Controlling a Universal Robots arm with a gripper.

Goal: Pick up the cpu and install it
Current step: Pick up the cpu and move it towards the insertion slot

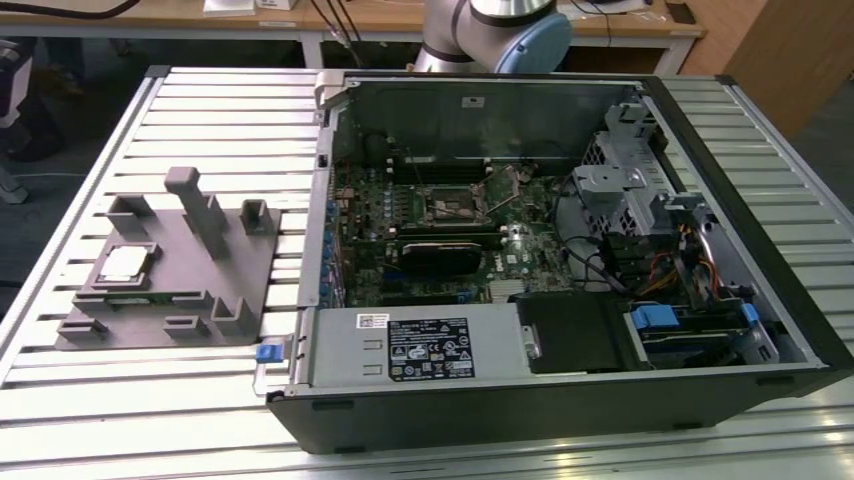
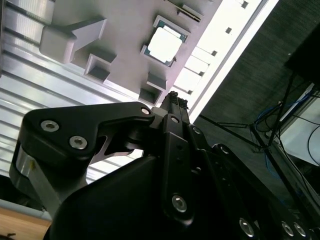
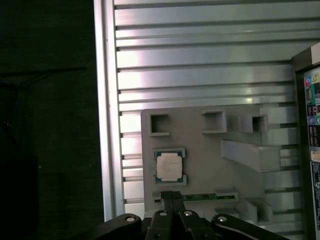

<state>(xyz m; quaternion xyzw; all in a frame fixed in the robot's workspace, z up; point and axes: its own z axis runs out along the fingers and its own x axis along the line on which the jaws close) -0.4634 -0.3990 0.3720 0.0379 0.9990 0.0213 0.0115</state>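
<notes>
My gripper fingers look pressed together with nothing between them, as far as the tips show in both wrist views. Just ahead of the tips, not touching them, the cpu lies flat, silver top up, in a recess of the grey fixture. Under the fixture is the slatted aluminium table. Farther off to one side stands the open computer case.

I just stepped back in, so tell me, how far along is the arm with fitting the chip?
Nothing looks done yet: the chip lies on the grey fixture. In hand: the gripper hangs over the fixture near the chip, shut and empty. Left: lifting the chip and seating it in the socket.
</notes>
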